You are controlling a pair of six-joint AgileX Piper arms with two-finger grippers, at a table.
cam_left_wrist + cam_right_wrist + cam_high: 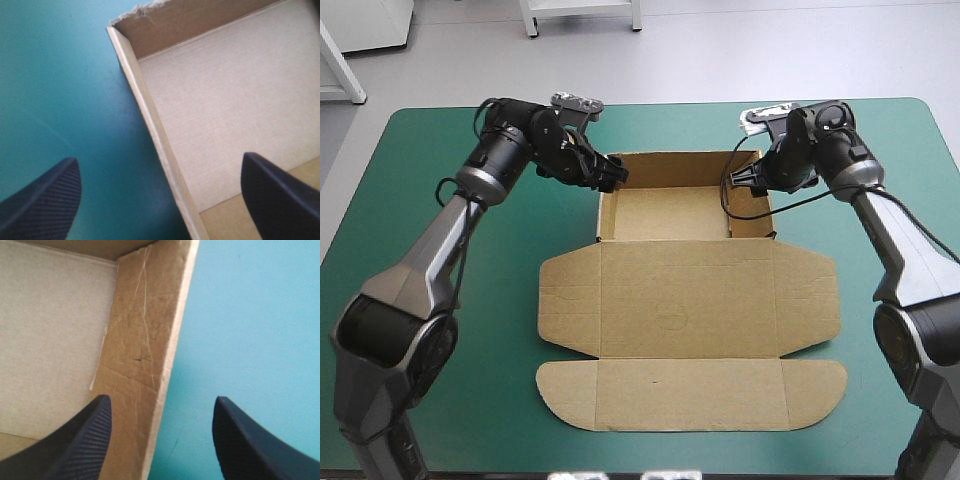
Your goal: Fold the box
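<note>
Symmetry matters: the box [685, 295] lies centred on the teal-green cover [440, 200], tray [665, 212] toward 12 o'clock, lid [700, 340] flat toward 6, so the left gripper [159, 165] and right gripper [161, 400], both spread wide astride the 9 o'clock wall [152, 125] and 3 o'clock wall [140, 340], should pinch together, keeping them upright.

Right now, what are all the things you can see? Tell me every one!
box: 1, brown, middle of the table; far part has its walls up, near part lies flat
table: 1, teal-green cover, under everything
left gripper: 1, black, open, one finger on each side of the box's left wall
right gripper: 1, black, open, one finger on each side of the box's right wall
</note>
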